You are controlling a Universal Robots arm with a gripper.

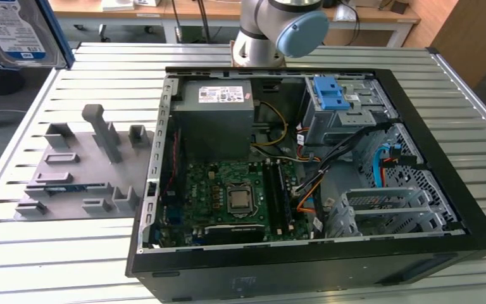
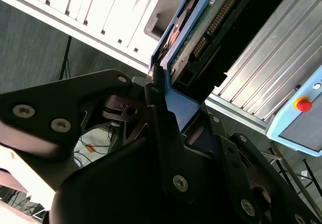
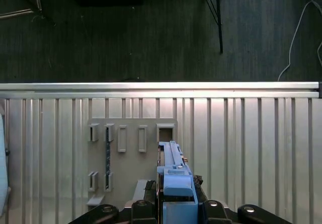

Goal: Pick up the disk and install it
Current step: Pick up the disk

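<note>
The disk, a silver drive with a white-and-blue label in a blue carrier, hangs high in the air at the exterior view's upper left, above the table's corner. In the second wrist view my gripper is shut on the disk, its black fingers clamping the blue carrier's end. The first wrist view shows the disk edge-on between the fingers of my gripper, well above the grey fixture block.
An open computer case lies on the slatted metal table, with a drive cage and blue latch at its far right. The grey fixture block sits beside the case on the exterior view's left. The arm's base stands behind the case.
</note>
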